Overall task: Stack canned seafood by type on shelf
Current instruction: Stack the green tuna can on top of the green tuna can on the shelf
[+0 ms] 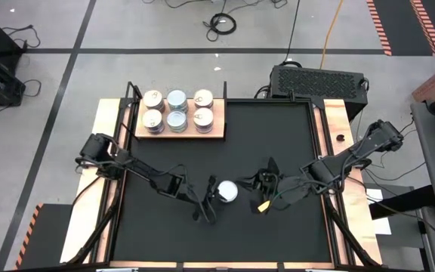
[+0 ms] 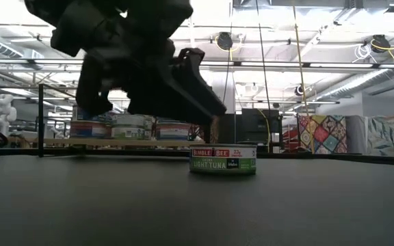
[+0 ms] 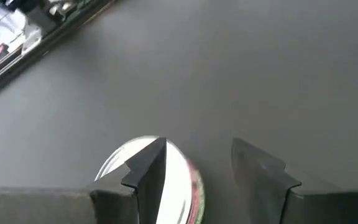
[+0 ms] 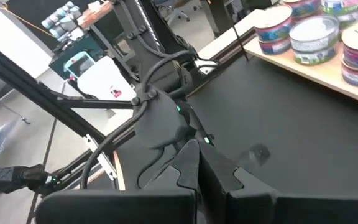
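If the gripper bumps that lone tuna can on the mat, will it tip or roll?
The tuna can stands flat and squat, so it would likely slide, not tip. It looks rigid, and its shiny lid may be slippery. The open left gripper sits right beside it.

The lone can (image 2: 223, 160) on the black mat (image 2: 183, 205) reads "BUMBLE BEE" and "LIGHT TUNA".

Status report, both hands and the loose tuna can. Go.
Left hand open, beside the tuna can on the black mat, not gripping. Right hand shut, empty, waiting on the can's other side. Six stacks of cans on the shelf. Nothing blocking.
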Controlling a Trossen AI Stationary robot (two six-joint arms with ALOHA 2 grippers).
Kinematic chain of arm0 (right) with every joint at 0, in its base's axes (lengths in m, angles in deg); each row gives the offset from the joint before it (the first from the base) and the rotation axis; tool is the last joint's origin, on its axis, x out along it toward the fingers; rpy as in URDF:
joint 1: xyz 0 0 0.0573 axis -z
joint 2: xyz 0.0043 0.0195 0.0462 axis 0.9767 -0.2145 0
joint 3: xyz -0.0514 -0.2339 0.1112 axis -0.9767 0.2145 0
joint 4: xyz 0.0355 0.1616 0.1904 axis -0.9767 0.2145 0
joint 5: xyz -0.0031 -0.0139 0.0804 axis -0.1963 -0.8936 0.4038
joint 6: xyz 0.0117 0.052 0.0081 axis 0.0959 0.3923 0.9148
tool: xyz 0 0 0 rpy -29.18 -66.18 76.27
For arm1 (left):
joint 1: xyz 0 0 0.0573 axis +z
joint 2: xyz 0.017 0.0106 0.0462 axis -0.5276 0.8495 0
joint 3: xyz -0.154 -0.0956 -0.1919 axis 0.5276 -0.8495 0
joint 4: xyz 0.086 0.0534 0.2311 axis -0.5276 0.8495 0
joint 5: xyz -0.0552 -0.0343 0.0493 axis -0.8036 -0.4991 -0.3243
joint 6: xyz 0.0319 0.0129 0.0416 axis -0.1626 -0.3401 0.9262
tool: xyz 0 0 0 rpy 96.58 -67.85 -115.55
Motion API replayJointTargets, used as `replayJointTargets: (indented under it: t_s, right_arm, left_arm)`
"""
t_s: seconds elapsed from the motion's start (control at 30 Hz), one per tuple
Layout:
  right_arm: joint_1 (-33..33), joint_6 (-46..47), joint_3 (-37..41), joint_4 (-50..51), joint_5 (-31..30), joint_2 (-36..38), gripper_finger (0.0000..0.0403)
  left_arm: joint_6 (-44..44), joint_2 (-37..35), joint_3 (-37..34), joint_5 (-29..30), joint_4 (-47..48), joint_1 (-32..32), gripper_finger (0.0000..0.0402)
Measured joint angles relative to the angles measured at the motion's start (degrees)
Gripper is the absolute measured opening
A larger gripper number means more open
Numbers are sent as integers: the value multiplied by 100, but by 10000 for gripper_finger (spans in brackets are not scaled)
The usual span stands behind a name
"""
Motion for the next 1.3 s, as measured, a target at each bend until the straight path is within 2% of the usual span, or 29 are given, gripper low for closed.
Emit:
replayJointTargets:
  t_s: [0.13,0.4,0.53,0.77,1.3]
  right_arm:
    - [2,212,0,247,-4,0,0]
    - [2,365,0,563,-211,0,0]
    - [18,365,0,673,-442,0,0]
    - [20,388,0,782,-442,0,0]
    - [56,353,2,853,-457,-2,0]
  left_arm:
    - [243,5,4,346,126,14,182]
    - [899,5,2,359,1013,25,182]
    - [906,5,2,391,871,52,182]
    - [928,36,2,416,644,179,182]
    - [904,227,12,338,947,338,182]
